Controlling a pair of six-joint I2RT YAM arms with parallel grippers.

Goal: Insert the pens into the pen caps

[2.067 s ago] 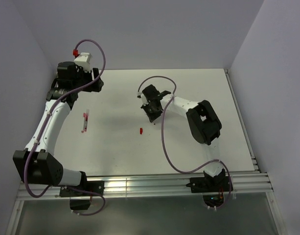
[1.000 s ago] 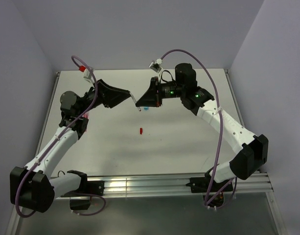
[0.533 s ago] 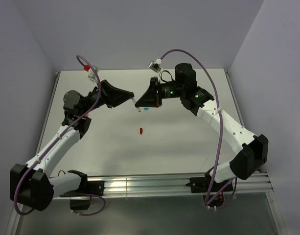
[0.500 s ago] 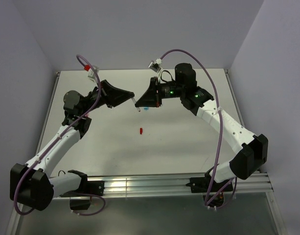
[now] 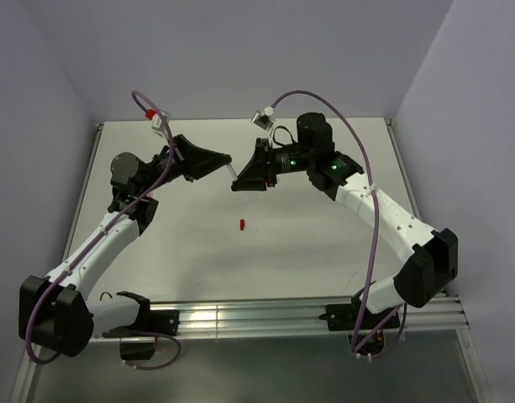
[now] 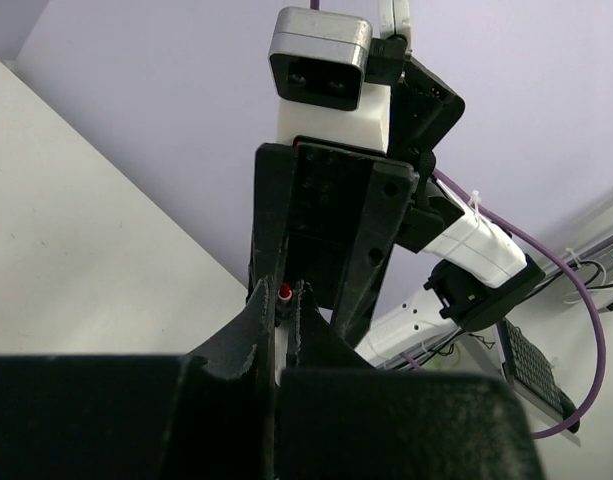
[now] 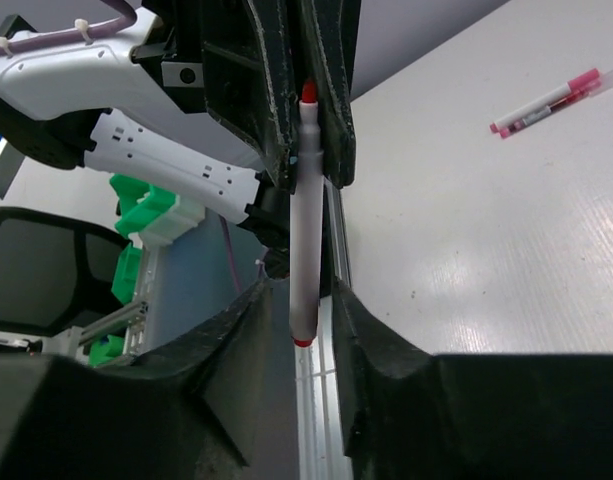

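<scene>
A white pen (image 7: 306,215) with red ends hangs in the air between both grippers, also showing as a short pale stick, the pen (image 5: 233,172). My left gripper (image 5: 228,161) is shut on its upper part; the red tip (image 6: 284,293) pokes out between the fingers of the left gripper (image 6: 283,300). My right gripper (image 7: 299,290) is open, its fingers (image 7: 371,330) standing apart on either side of the pen's lower end, with gaps showing. A red pen cap (image 5: 241,224) lies on the table (image 5: 324,243) below. Two more pens (image 7: 546,100) lie together on the table.
Both arms reach up and inward over the middle back of the white table. Purple cables (image 5: 370,243) loop from each arm. A metal rail (image 5: 265,315) runs along the near edge, and lilac walls close the back and sides.
The left gripper has closed on the pen. The right gripper, shut on the pen half a second ago, has now opened and shifted slightly left and down.
</scene>
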